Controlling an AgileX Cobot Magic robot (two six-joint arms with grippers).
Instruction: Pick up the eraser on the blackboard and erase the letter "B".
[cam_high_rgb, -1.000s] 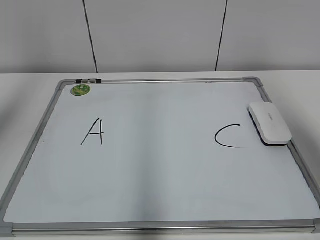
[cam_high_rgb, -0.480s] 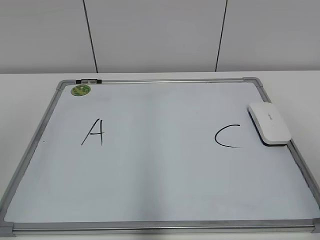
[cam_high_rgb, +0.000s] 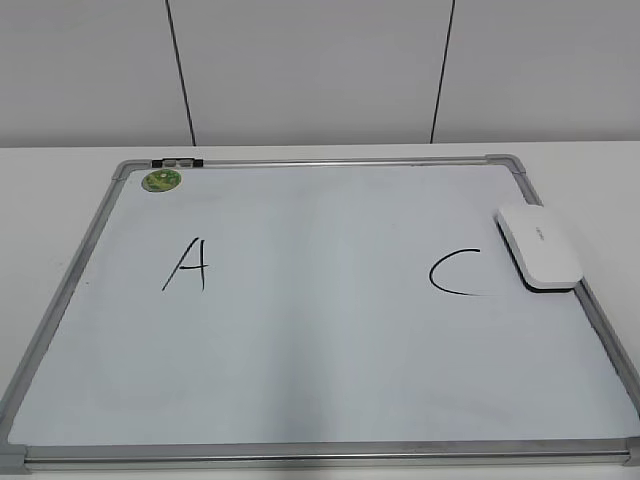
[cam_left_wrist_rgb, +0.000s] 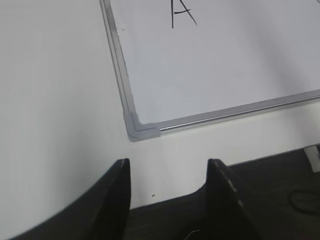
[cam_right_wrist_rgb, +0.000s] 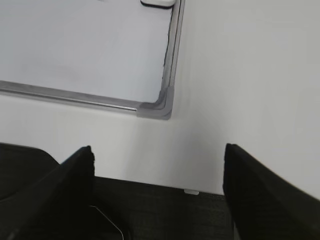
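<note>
The blackboard, a pale board in a grey frame, lies flat on the white table. The white eraser rests on its right edge, beside a black "C". A black "A" is on the left. No letter "B" shows between them. My left gripper is open and empty over the table's front edge, near the board's front left corner. My right gripper is open and empty near the front right corner; a sliver of the eraser shows at the top.
A small round green magnet sits at the board's back left corner, beside a dark clip on the frame. A white panelled wall stands behind the table. The table's dark front edge runs under both grippers.
</note>
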